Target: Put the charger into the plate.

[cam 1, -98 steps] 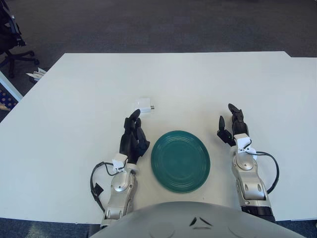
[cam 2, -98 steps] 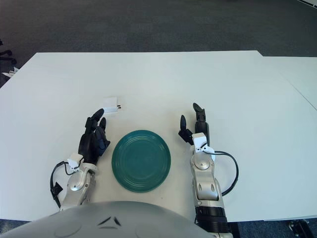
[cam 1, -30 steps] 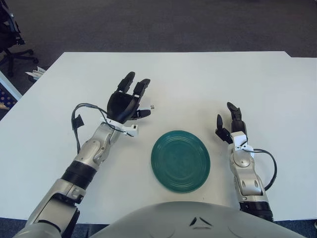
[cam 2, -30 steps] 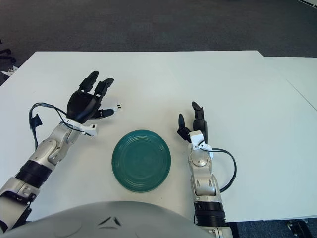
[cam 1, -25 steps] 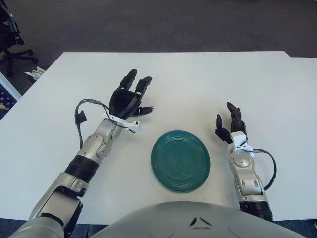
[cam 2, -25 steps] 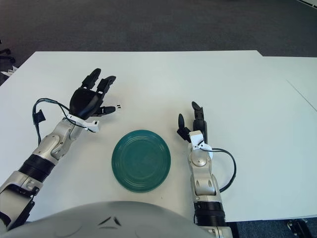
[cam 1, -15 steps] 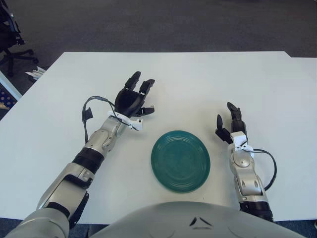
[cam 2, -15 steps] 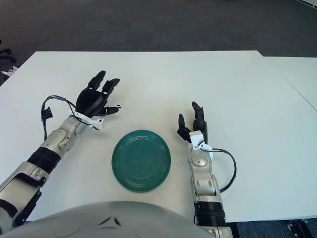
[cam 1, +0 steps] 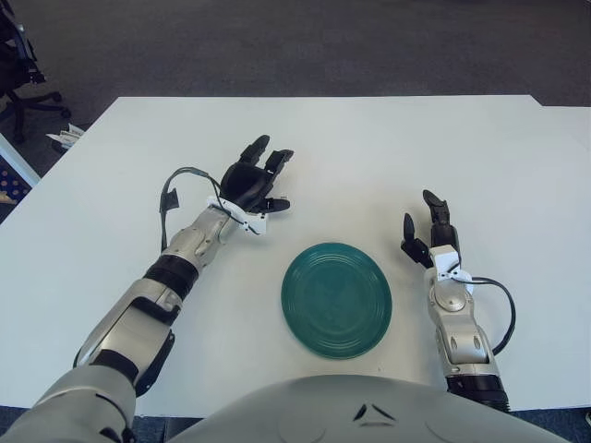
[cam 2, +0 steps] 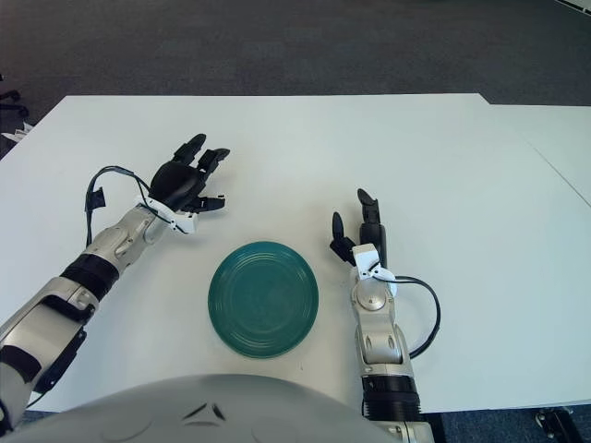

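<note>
Charger hidden under left hand; round teal plate empty, flat on table.

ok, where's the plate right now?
The green plate sits on the white table near its front edge, centre of both views, between the two arms: the right hand shows just right of it, the left hand beyond it to the left.
</note>
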### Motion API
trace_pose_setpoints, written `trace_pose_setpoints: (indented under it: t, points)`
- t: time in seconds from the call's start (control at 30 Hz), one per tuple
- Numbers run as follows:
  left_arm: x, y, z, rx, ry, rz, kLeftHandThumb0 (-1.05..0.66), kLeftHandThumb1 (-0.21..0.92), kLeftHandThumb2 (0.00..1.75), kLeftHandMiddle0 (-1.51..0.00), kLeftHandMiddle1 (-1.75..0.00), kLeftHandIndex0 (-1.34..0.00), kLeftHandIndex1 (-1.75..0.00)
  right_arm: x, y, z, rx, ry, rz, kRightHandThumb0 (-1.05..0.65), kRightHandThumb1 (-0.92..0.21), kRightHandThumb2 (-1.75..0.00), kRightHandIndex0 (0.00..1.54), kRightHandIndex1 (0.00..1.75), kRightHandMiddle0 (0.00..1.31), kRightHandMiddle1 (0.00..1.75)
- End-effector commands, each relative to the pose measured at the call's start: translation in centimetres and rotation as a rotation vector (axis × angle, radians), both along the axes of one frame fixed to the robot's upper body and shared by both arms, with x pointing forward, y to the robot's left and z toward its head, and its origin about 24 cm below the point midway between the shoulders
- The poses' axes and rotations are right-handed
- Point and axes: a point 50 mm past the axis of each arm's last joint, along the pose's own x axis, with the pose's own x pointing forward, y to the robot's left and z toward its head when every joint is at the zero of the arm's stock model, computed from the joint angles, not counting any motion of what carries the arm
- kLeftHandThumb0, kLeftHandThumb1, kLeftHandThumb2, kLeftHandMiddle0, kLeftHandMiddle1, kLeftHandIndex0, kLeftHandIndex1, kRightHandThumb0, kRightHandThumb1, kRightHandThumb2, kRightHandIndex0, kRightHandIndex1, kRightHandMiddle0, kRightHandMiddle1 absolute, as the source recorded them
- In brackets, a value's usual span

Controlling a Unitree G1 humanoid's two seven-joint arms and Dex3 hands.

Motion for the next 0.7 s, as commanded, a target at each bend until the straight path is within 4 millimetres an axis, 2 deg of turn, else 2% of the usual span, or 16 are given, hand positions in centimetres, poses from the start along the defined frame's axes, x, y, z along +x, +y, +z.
trace_pose_setpoints:
  t: [0.0, 0.2, 0.67]
  points:
    - [0.2, -0.1, 0.2, 0.005, 0.052, -0.014, -1.05, 0.92, 0.52, -0.25, -0.03, -0.07, -0.8, -3.7, -0.2, -5.2, 0.06, 0.299, -0.032, -0.7, -0.92, -0.86, 0.13, 0.0, 0.0, 0.36]
    - [0.2, -0.3, -0.2, 0.007, 0.136, -0.028, -1.05, 0.92, 0.53, -0.25, -0.02, -0.13, -0.83, -3.7, -0.2, -5.1, 0.058, 0.3, -0.032, -0.7, -0.92, -0.86, 0.14, 0.0, 0.0, 0.36]
    - [0.7, -0.3, -1.0, 0.075, 0.195, -0.044, -1.05, 0.92, 0.51, -0.23, -0.01, -0.21, -0.88, -3.7, -0.3, -5.1, 0.06, 0.299, -0.031, -0.69, -0.92, -0.86, 0.13, 0.0, 0.0, 0.37]
